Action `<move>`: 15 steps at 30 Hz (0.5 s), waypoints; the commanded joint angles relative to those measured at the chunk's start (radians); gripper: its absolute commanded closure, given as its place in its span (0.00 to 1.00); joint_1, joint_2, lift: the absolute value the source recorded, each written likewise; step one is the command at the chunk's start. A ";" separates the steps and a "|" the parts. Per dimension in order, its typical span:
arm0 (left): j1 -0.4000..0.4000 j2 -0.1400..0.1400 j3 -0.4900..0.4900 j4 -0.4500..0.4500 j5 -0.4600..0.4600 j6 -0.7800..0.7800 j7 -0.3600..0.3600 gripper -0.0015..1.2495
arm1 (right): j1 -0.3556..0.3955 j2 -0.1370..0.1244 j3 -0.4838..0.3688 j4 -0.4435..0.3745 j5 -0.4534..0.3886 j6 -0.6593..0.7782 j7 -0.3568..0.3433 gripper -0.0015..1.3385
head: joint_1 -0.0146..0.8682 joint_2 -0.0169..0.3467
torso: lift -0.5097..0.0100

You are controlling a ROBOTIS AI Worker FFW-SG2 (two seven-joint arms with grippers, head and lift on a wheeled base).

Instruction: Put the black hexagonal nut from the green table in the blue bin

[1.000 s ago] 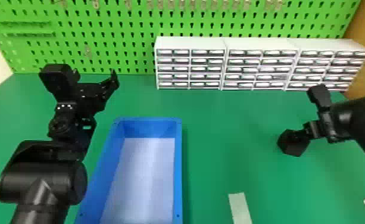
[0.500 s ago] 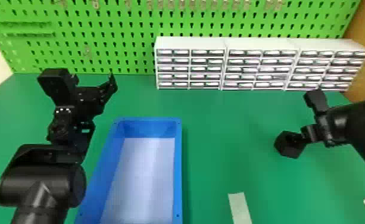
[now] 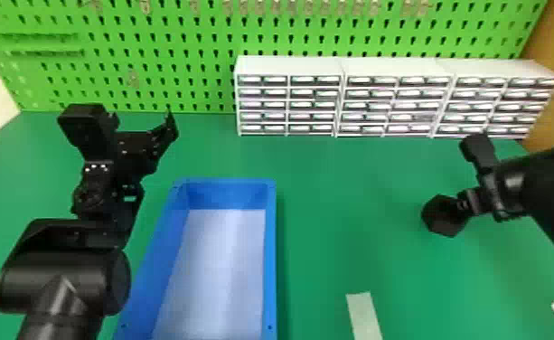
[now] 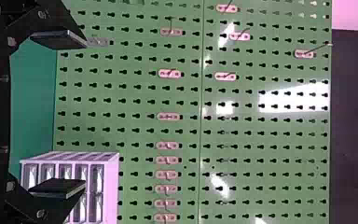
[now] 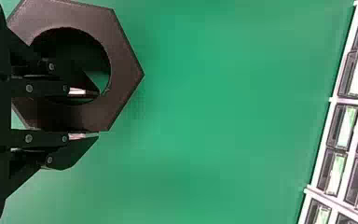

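Fingers of the right gripper (image 3: 465, 202) stand narrow across one wall of the black hexagonal nut (image 3: 440, 221): we see one finger inside the bore and one against an outer face. In the right wrist view, the gripper body covers part of the nut's near side. We cannot tell whether the nut touches the green tabletop (image 3: 334, 181). Fingers of the left gripper (image 3: 141, 123) are wide apart; in the head view one is partly hidden behind the wrist housing. The near end of the blue bin (image 3: 270, 253) is cut off by the bottom edge, as is a pale strip (image 3: 363, 312) on the tabletop.

Compared with the head view half a second ago, we note the nut slightly higher in the view and slightly to the right, with the right arm also a little higher. The bin and the drawer cabinets (image 3: 289, 65) have kept their positions.

We locate the nut outside the bin, to its right and well apart from it. The bin has blue walls and a pale floor. The cabinets line the back of the tabletop before the green pegboard (image 3: 208, 45); we cannot make out the drawer contents.
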 commanded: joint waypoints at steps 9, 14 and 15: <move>0.011 0.000 0.018 0.008 -0.018 -0.001 0.000 0.18 | 0.007 -0.011 0.032 -0.155 -0.023 0.106 0.002 0.83 | 0.79 0.19 | 0.80; 0.017 0.000 0.023 0.025 -0.030 -0.015 0.000 0.18 | 0.018 -0.021 0.034 -0.267 -0.021 0.156 0.003 0.83 | 0.79 0.19 | 0.80; 0.019 0.000 0.026 0.031 -0.030 -0.015 0.000 0.18 | 0.021 -0.023 0.031 -0.298 -0.021 0.165 0.003 0.83 | 0.79 0.19 | 0.80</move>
